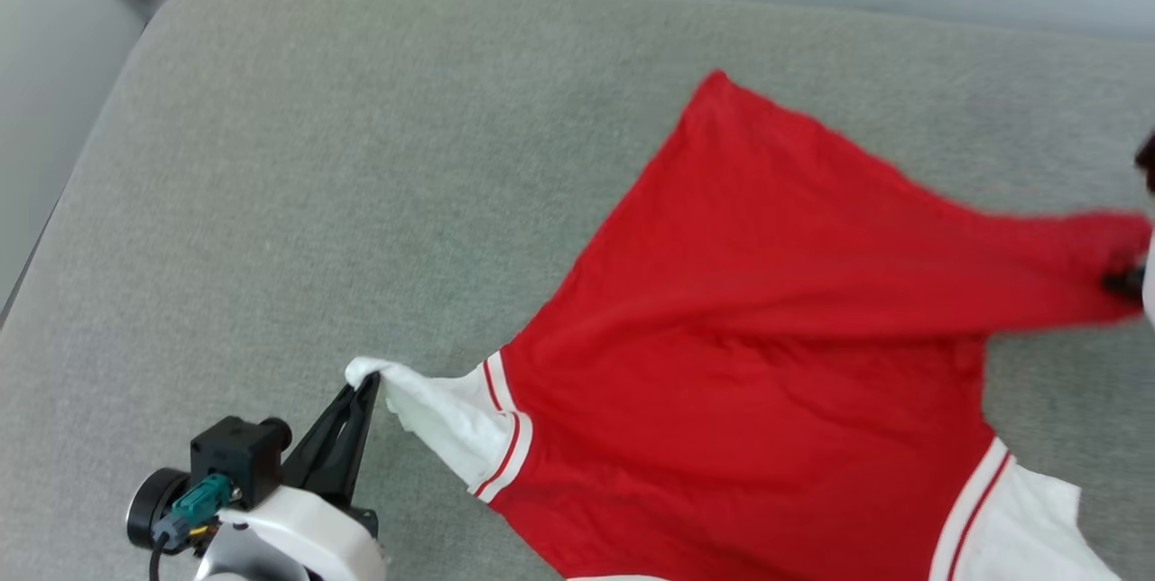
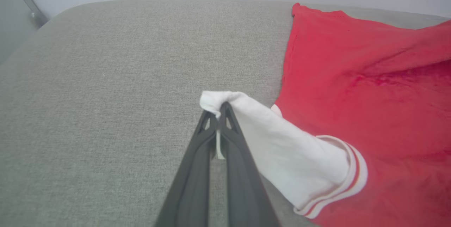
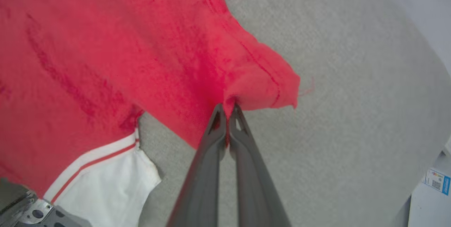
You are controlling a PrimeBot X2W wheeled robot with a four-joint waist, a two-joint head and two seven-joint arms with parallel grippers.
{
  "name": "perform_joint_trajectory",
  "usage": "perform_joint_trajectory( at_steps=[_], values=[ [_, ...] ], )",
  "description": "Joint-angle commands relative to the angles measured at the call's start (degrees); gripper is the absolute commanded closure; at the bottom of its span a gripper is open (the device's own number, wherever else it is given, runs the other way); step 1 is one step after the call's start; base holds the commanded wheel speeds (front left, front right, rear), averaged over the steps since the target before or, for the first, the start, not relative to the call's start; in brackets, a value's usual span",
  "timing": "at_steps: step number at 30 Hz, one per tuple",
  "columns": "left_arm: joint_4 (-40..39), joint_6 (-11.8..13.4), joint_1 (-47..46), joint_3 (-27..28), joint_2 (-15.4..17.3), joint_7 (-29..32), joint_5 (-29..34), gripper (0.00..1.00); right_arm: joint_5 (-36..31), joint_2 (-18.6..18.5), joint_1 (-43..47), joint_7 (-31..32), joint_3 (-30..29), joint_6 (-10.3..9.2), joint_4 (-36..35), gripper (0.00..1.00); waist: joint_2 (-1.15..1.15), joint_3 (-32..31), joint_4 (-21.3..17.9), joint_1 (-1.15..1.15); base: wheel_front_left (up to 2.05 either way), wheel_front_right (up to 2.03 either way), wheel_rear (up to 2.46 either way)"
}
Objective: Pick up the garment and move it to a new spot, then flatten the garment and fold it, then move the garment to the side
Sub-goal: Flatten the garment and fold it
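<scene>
The red garment (image 1: 767, 310) lies spread on the grey cushion (image 1: 361, 157), plain red side up, lettering hidden. My left gripper (image 1: 365, 382) is shut on the tip of its white sleeve (image 1: 442, 419), seen close up as left gripper (image 2: 221, 106) pinching the sleeve (image 2: 282, 149). My right gripper (image 3: 228, 106) is shut on a bunched red hem corner (image 3: 260, 82) of the garment (image 3: 105, 61); at the head view's right edge its dark tip (image 1: 1126, 283) meets the stretched red cloth. The other white sleeve (image 1: 1020, 518) lies at lower right.
The grey cushion (image 2: 105, 79) has bare fabric to the left and behind the garment. Its rounded far-left corner (image 1: 171, 4) drops to a pale floor. A white labelled object (image 3: 437, 181) sits beyond the cushion's edge in the right wrist view.
</scene>
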Motion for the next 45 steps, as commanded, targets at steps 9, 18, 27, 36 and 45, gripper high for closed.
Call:
perform_joint_trajectory(
  at_steps=[9,18,27,36,45],
  values=[
    [-1.3,1.7,4.0,0.9,2.1,0.2,-1.3,1.00,5.9,-7.6,23.8,-7.3,-1.5,-0.04,-4.5,1.00,0.00,-5.5,-4.3,0.01,0.00,0.00,0.00],
    [-1.6,1.9,4.9,0.8,2.5,0.0,-1.2,1.00,6.5,-2.2,42.1,-14.1,-7.6,-0.04,-1.0,0.84,0.00,-5.2,-4.8,0.01,0.00,0.00,0.00],
    [-1.7,1.6,3.8,0.4,2.7,0.6,-1.0,1.00,3.2,-3.1,34.1,-15.3,-21.2,-0.03,-6.7,0.00,0.00,-5.4,-4.4,0.01,0.00,0.00,0.00],
    [-2.1,0.8,0.6,-0.4,1.5,0.8,0.4,1.00,-3.1,-2.1,14.2,-5.0,-19.3,-0.04,-13.3,0.00,0.00,-2.1,-1.8,0.01,0.00,0.00,0.00],
    [-2.0,-0.1,-3.1,-1.1,-0.5,0.3,1.9,1.00,-10.2,8.4,-6.8,8.3,-4.1,-0.03,-2.3,0.00,0.00,4.1,0.8,0.01,0.00,0.00,0.00]
  ],
)
